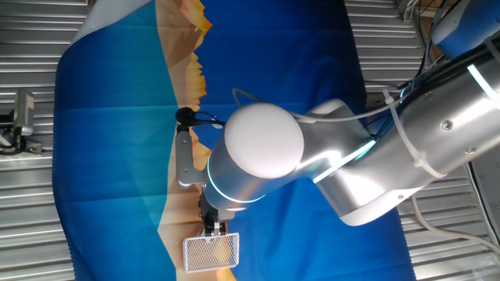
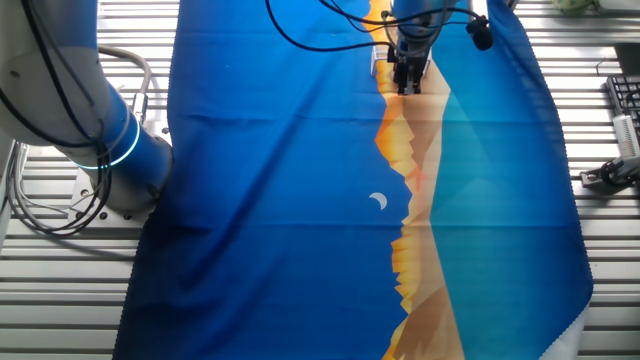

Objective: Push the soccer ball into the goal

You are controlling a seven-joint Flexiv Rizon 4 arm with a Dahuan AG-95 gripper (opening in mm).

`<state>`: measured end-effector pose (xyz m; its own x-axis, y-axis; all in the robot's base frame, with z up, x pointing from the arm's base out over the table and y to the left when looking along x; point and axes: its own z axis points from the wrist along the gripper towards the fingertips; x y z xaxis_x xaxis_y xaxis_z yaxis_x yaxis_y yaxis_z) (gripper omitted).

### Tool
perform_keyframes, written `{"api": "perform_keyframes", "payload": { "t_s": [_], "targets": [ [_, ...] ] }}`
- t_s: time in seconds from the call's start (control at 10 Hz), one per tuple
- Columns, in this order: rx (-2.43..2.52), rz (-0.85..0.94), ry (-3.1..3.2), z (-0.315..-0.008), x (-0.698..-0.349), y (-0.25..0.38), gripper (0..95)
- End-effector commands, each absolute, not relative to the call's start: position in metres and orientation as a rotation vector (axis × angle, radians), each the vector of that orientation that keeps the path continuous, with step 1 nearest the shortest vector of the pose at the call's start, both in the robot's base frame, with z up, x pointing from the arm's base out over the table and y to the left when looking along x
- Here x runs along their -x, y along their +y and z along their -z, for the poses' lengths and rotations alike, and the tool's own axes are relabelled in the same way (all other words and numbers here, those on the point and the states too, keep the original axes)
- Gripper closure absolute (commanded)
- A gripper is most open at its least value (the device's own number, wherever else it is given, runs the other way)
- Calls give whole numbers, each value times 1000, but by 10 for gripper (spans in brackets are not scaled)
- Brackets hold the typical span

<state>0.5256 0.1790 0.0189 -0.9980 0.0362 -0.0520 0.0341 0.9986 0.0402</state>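
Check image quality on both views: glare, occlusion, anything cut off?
One fixed view: glare on the arm's white cap, which blocks much of the cloth; goal sharp but near the bottom edge. Other fixed view: even light, gripper at the top edge; ball not visible in either.

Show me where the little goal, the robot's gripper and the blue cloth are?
goal (image 1: 211, 253): one fixed view, middle of its mesh front.
gripper (image 2: 409, 88): the other fixed view, its tips.
blue cloth (image 2: 280, 200): the other fixed view, bare blue area.
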Motion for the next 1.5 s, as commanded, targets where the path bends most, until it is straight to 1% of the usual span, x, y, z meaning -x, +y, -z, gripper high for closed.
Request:
{"api": "perform_keyframes", "payload": {
  "t_s": [0.1, 0.6, 1.5],
  "targets": [
    [-51, -61, 3086, -20, -526, 179, 950],
    [-35, -114, 3083, -20, -526, 179, 950],
    [-36, -142, 3080, -20, -531, 183, 950]
  ]
}}
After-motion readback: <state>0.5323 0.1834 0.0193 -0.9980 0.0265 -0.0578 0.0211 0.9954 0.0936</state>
